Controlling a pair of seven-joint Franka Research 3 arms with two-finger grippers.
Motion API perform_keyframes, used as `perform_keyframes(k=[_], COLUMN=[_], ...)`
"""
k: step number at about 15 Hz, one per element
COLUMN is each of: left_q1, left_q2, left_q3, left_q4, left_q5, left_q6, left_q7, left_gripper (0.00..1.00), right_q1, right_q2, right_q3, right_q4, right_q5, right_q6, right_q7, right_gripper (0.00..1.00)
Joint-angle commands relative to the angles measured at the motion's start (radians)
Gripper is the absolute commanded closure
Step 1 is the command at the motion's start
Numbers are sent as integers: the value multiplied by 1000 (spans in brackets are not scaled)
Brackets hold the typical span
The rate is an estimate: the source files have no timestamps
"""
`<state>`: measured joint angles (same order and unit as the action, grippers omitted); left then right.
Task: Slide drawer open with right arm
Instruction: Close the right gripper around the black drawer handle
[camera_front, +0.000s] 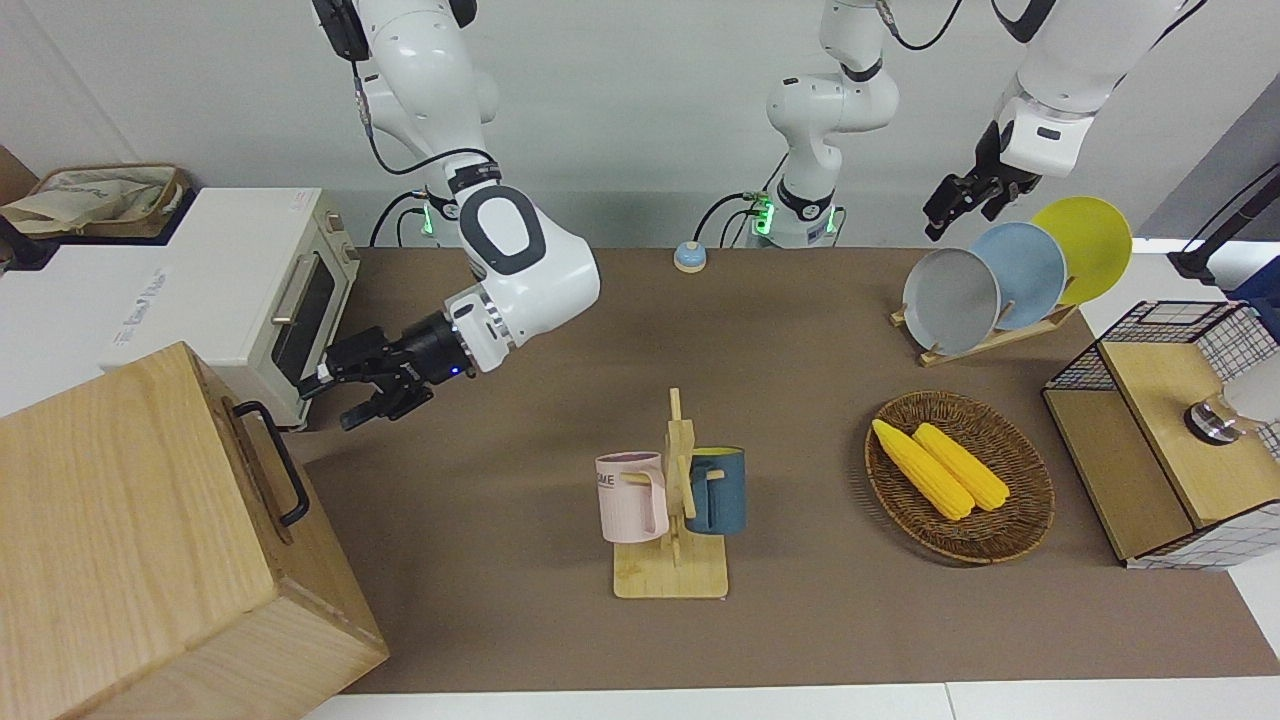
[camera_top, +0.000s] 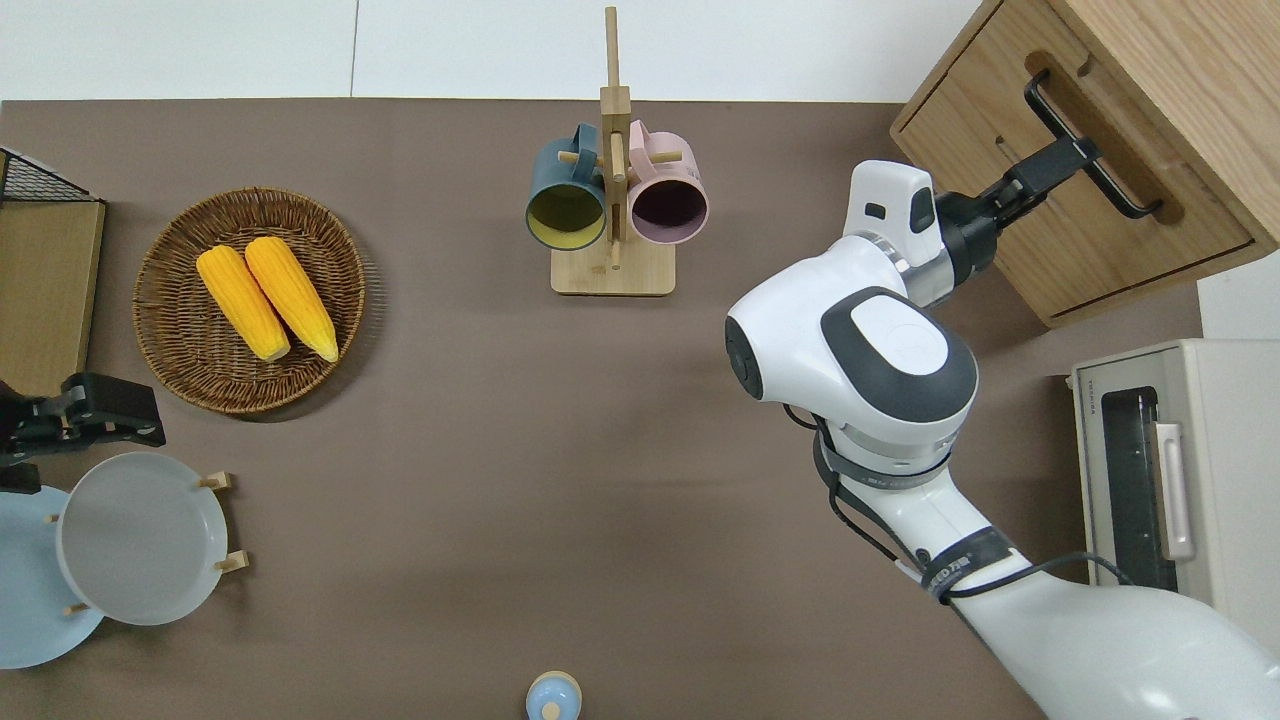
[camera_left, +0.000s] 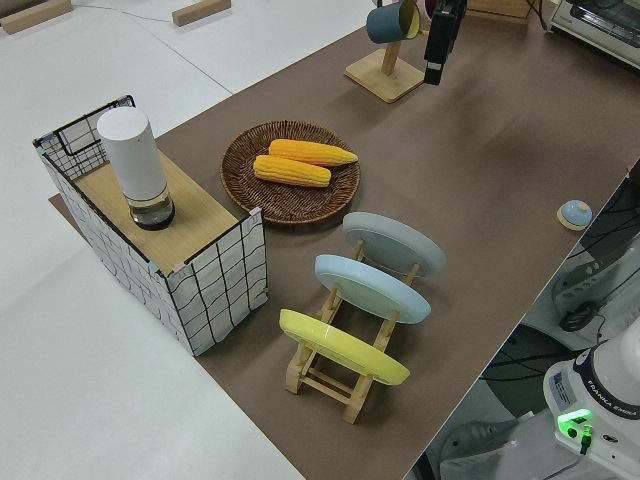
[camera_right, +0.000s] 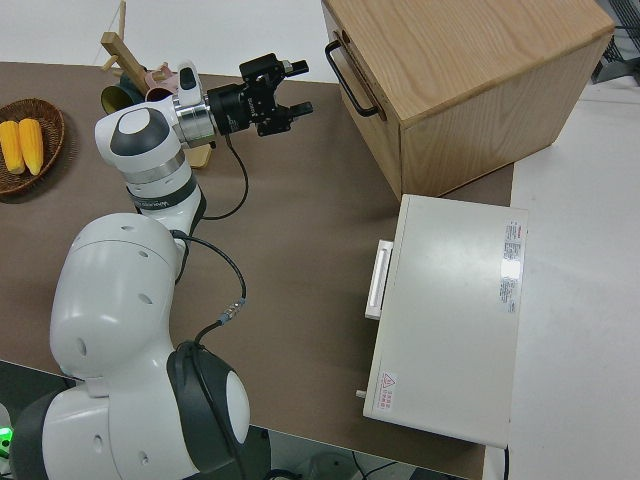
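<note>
Drawer (camera_top: 1070, 195) of pale wood, wide and shallow with a black metal bar handle (camera_top: 1088, 144), sits shut in the big light-wood box cabinet (camera_front: 140, 540) at the table's corner farthest from the robots, at the right arm's end. Nearer the robots along that same edge stands the white toaster oven (camera_top: 1180, 490). White jointed right arm (camera_top: 870, 360) reaches toward the drawer front; its black right gripper (camera_front: 345, 400), fingers spread and holding nothing, hangs in front of the handle, not gripping it. Left arm is parked.
</note>
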<state>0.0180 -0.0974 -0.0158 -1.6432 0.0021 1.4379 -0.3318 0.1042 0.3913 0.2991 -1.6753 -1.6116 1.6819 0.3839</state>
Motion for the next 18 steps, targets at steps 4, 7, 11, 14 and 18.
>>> perform_keyframes(k=[4, 7, 11, 14, 18], left_q1=[-4, -4, -4, -4, -4], left_q2=[-8, -8, -8, -8, -8], left_q3=[5, 5, 5, 5, 5], left_q4=[0, 0, 0, 0, 0], left_q5=[-4, -4, -4, -4, -4], left_q6=[-2, -2, -2, -2, -2], left_q7=[10, 10, 10, 10, 10], left_gripper=[7, 7, 7, 7, 7], right_q1=[-40, -40, -52, -54, -58], right_q2=[37, 38, 51, 58, 63], right_q3=[-23, -47, -58, -69, -78], right_q4=[11, 11, 11, 22, 26], right_q5=[-82, -105, -152, -172, -180], right_q6=[97, 140, 166, 188, 202], right_q7=[-22, -20, -16, -13, -8], right_gripper=[34, 65, 128, 161, 397])
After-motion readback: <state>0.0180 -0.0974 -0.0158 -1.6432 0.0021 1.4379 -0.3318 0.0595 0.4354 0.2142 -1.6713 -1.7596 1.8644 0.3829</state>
